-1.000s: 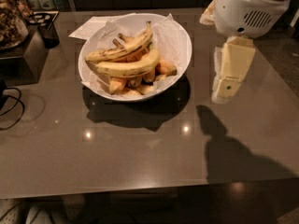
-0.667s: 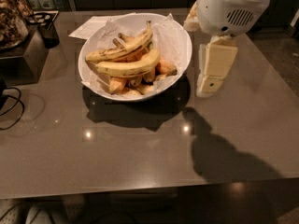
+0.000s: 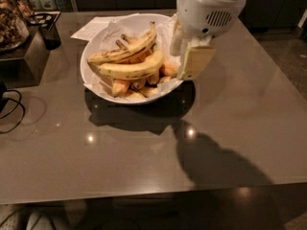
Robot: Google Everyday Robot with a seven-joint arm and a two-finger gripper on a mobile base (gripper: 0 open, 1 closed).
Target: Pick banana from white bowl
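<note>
The white bowl [image 3: 144, 99], lined with crumpled white paper, stands on the dark table, back centre. The banana [image 3: 132, 70], thick, curved and yellow, lies across the middle of the bowl. A slimmer speckled banana [image 3: 125, 51] lies behind it. Short orange-yellow bananas [image 3: 168, 70] lie beside and under them. My gripper [image 3: 184, 56] hangs over the bowl's right rim, just right of the banana's tip. Its cream fingers [image 3: 195, 61] point down, half open and empty. The white arm housing [image 3: 208, 8] above it hides the bowl's far right side.
A sheet of paper [image 3: 93, 28] lies behind the bowl. A jar of dark stuff [image 3: 9, 18] stands at the far left on a raised block, a black cup on the table beside it. A black cable [image 3: 12, 104] lies at the left edge. The table's front edge [image 3: 153, 191] runs across below.
My gripper has moved left, from beside the bowl's right side to over its right rim. It has closed in on the bowl. The fruit has not moved.
</note>
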